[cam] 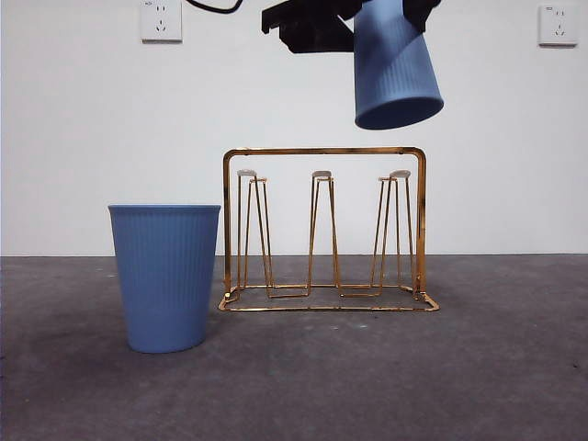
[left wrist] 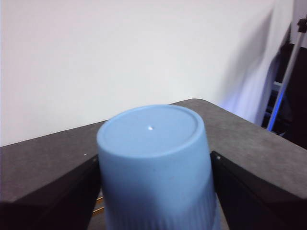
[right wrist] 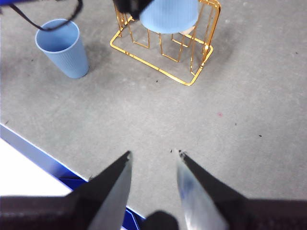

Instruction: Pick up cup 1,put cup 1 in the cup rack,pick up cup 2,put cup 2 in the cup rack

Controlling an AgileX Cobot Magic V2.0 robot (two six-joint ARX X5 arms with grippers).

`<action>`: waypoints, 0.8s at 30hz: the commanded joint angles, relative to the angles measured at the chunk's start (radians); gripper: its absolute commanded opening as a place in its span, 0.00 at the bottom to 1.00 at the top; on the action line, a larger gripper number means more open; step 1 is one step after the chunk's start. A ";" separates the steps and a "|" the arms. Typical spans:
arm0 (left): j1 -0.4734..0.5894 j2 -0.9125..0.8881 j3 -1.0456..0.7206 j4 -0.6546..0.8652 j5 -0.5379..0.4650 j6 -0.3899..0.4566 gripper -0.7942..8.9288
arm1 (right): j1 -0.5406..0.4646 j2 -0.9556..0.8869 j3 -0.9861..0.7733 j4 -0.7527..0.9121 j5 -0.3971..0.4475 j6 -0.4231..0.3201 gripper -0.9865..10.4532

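Note:
A blue ribbed cup point(cam: 395, 69) hangs upside down and slightly tilted, high above the right-hand prongs of the gold wire cup rack point(cam: 322, 152). My left gripper point(cam: 367, 18) is shut on it. In the left wrist view the cup's flat bottom point(left wrist: 153, 129) faces the camera, between the jaws of the left gripper point(left wrist: 153, 201). A second blue cup point(cam: 165, 276) stands upright on the table, just left of the rack. My right gripper point(right wrist: 153, 155) is open and holds nothing, well away from the rack point(right wrist: 190, 84), the standing cup point(right wrist: 62, 45) and the held cup point(right wrist: 168, 14).
A white wall with two sockets point(cam: 161, 20) point(cam: 558, 23) rises behind the dark grey table. The table's edge with a blue strip point(right wrist: 48, 153) runs close to the right gripper. A stand and dark equipment point(left wrist: 288, 72) lie beyond the table's far corner.

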 commanded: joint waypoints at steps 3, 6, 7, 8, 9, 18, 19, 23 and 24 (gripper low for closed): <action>-0.002 0.055 0.004 0.052 -0.019 0.040 0.08 | 0.000 -0.004 -0.003 -0.021 0.001 0.008 0.22; -0.002 0.086 0.006 0.070 -0.022 0.040 0.08 | 0.000 -0.004 -0.003 -0.022 0.000 0.007 0.22; -0.002 0.097 0.008 0.073 -0.022 0.043 0.08 | 0.000 -0.004 -0.003 -0.022 0.000 0.007 0.22; -0.002 0.109 0.010 0.079 -0.025 0.045 0.08 | 0.000 -0.004 -0.003 -0.022 0.000 0.007 0.22; -0.002 0.118 0.010 0.084 -0.029 0.045 0.08 | 0.000 -0.004 -0.003 -0.022 0.000 0.007 0.22; 0.011 0.141 0.011 0.123 -0.048 0.085 0.08 | 0.000 -0.004 -0.003 -0.022 -0.003 -0.001 0.22; 0.016 0.141 0.011 0.125 -0.048 0.087 0.08 | 0.000 -0.004 -0.003 -0.022 -0.003 -0.001 0.22; 0.031 0.145 0.011 0.117 -0.040 0.086 0.08 | 0.000 -0.004 -0.003 -0.022 -0.003 -0.011 0.22; 0.031 0.148 0.011 0.117 -0.040 0.086 0.08 | 0.000 -0.004 -0.003 -0.022 -0.003 -0.012 0.22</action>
